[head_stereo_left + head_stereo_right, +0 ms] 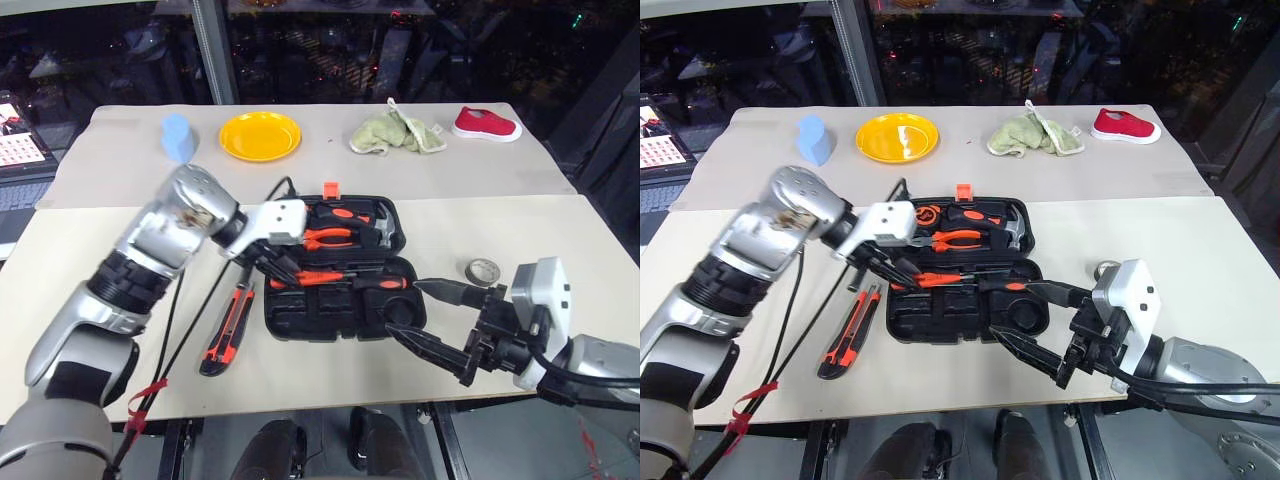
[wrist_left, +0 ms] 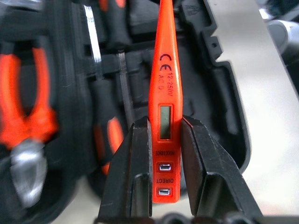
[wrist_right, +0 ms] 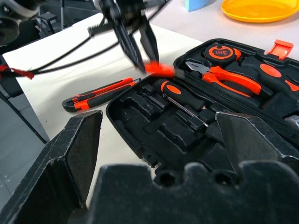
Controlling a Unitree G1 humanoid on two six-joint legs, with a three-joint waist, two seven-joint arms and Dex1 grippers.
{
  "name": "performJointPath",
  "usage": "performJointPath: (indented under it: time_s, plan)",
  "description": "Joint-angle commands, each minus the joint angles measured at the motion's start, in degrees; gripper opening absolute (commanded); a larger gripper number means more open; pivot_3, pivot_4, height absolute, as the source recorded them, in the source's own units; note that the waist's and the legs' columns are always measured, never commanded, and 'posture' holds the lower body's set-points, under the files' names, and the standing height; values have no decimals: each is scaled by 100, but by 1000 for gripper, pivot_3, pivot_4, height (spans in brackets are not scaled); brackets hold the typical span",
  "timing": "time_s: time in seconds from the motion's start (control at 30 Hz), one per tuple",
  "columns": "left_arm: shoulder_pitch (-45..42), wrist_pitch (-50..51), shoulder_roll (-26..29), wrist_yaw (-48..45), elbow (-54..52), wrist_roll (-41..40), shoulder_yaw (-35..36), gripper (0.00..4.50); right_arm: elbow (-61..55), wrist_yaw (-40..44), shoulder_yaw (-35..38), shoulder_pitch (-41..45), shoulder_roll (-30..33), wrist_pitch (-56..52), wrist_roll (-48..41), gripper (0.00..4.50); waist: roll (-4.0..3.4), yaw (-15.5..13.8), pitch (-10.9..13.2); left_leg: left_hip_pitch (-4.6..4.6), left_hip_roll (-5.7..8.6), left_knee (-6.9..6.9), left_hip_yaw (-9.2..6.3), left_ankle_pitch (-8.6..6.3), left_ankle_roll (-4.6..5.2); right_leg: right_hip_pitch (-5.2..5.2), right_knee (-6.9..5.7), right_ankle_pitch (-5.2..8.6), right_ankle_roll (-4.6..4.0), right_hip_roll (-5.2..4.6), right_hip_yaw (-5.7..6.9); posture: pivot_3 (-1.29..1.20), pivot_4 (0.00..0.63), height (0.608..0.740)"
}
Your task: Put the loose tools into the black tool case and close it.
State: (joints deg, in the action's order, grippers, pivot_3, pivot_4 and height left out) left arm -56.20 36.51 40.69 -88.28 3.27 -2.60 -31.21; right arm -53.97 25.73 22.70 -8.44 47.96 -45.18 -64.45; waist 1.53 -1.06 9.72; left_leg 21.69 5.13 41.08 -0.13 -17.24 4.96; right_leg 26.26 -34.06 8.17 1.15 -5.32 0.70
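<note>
The black tool case [image 1: 300, 318] lies open at the table's middle. My left gripper [image 1: 283, 273] hangs over its left part, shut on the slim orange tester screwdriver [image 2: 164, 88], which points out across the case. A screwdriver with a black-and-orange handle [image 1: 385, 283] lies in the near half. The orange-and-black utility knife [image 1: 228, 328] rests on the table just left of the case. To the right of the case sits the small grey tape roll [image 1: 483, 270]. My right gripper [image 1: 406, 308] stands open at the case's near right corner, holding nothing.
Orange-handled pliers [image 1: 330, 238] and a hammer [image 1: 378, 232] sit in the case's far half. On the far table are a yellow plate [image 1: 260, 135], a blue object [image 1: 179, 137], a green cloth [image 1: 397, 133] and a red shoe [image 1: 487, 124]. A black cable [image 1: 185, 310] runs along the knife.
</note>
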Motion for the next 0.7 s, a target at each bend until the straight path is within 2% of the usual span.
performJointPath:
  time_s: [0.03,0.13,0.33,0.43,0.7]
  plan:
    - [-226,403,-68,169,-113,361,-274,424,-265,-199,216,-158,15,199,-169,4500,0,3,0,-4,0,1,0,-2,4,-3,-2,0,0,0,-1,0,150,740]
    - [-272,583,-217,265,-62,445,-374,424,-334,-318,235,-291,-4,246,-175,4500,0,3,0,-7,-3,15,-3,-20,39,-8,-7,2,3,3,0,0,150,740]
    - [-282,561,-392,369,167,606,-489,424,-366,-503,154,-341,5,352,-175,4500,0,10,0,-6,-3,29,-2,-17,34,-10,-9,2,5,3,-1,0,150,740]
    - [-303,470,-444,417,357,716,-574,424,-345,-547,142,-332,10,380,-172,4500,0,13,0,-6,-3,25,-2,3,-2,-8,-9,1,4,3,-1,0,150,740]
    - [-259,525,-479,307,504,781,-684,424,-307,-606,100,-352,-5,463,-103,4500,0,12,0,-6,-3,25,-2,-4,10,-9,-8,1,4,1,-2,0,150,740]
